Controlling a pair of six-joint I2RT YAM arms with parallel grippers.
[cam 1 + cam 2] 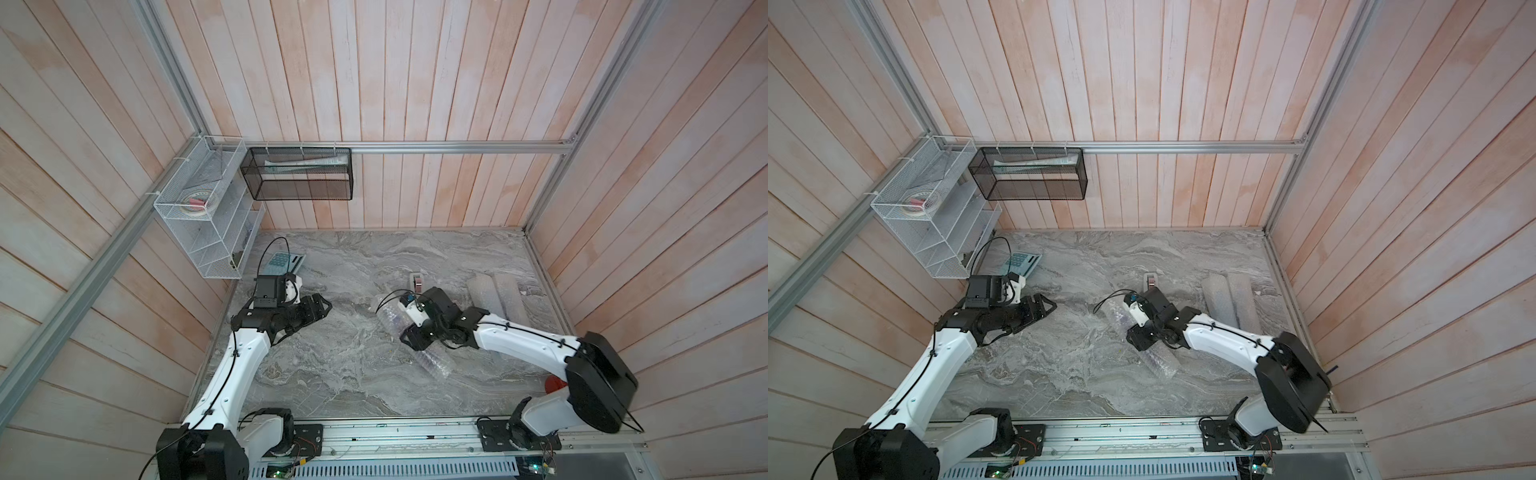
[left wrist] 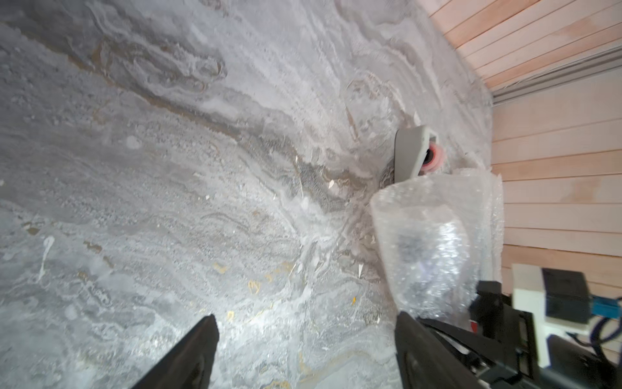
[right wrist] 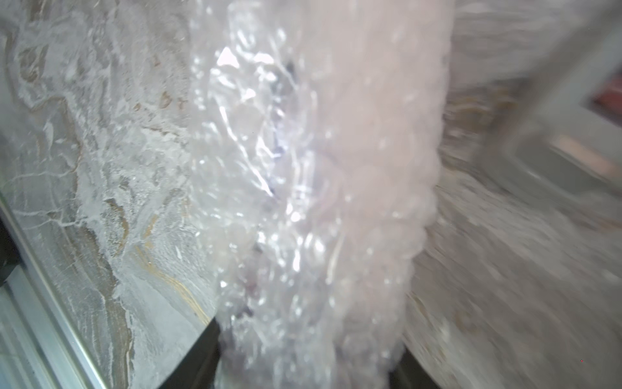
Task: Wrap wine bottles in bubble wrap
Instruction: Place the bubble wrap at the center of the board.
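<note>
A: Above the surface (image 1: 332, 386), why does our bubble wrap roll (image 1: 434, 365) hang slantwise?

B: Our right fingers (image 3: 198, 362) clamp its middle, we judge so it cannot unroll; our left fingers (image 2: 193, 353) gape wide, empty, well apart from it.

A: And the wine bottle?

B: Inside the roll, perhaps: we make out only a dark blur (image 2: 409, 249) and purple tints through the plastic.

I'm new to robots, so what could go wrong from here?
Only the right gripper clamps the bubble-wrap roll, the left gripper open and apart, so the wrap may spring loose. The roll's end looks open; its contents could slide out. The tape dispenser stands near; swinging might knock it.
</note>
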